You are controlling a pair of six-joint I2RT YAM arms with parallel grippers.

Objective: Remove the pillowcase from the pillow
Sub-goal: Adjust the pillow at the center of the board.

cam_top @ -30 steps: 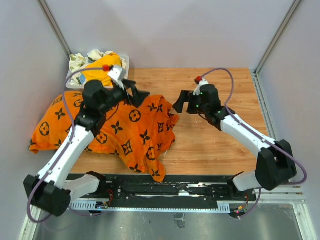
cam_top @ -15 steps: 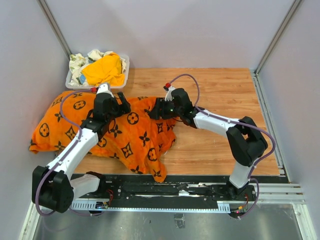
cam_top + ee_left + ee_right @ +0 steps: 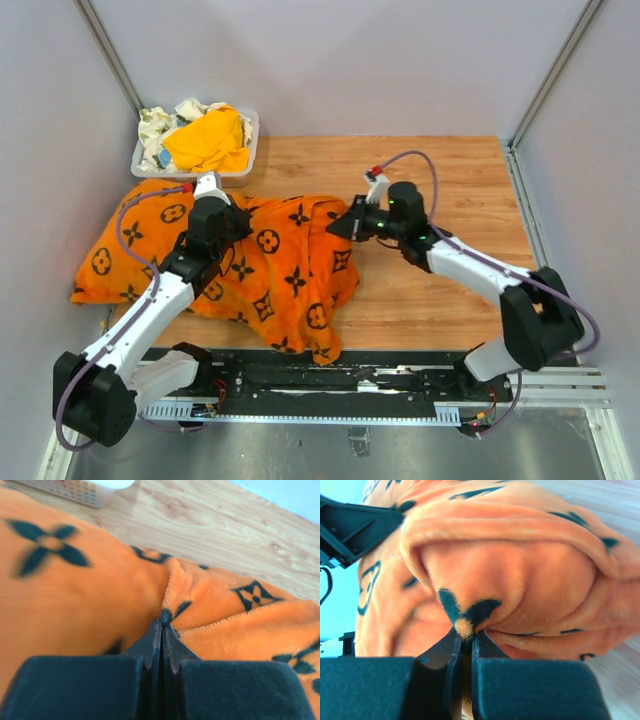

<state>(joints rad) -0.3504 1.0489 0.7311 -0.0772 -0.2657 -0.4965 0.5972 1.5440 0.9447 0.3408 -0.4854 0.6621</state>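
Observation:
The orange pillowcase (image 3: 280, 270) with black flower and circle prints lies rumpled over the left and middle of the wooden table. The pillow is hidden inside it; no white shows. My left gripper (image 3: 228, 222) sits on the case's upper middle. In the left wrist view it is shut (image 3: 163, 622), pinching a small ridge of the orange cloth (image 3: 75, 595). My right gripper (image 3: 343, 228) is at the case's upper right edge. In the right wrist view it is shut (image 3: 465, 635) on a fold of the plush fabric (image 3: 520, 580), which bulges above the fingers.
A white basket (image 3: 140, 160) at the back left holds a plain yellow-orange cloth (image 3: 208, 140) and other rags. Bare wooden table (image 3: 450, 180) lies to the right of the case. Grey walls close in on the left, back and right.
Both grippers went from open to shut on the pillowcase. The left came down onto the cloth; the right reached in to the case's edge, then drew back right with the fabric.

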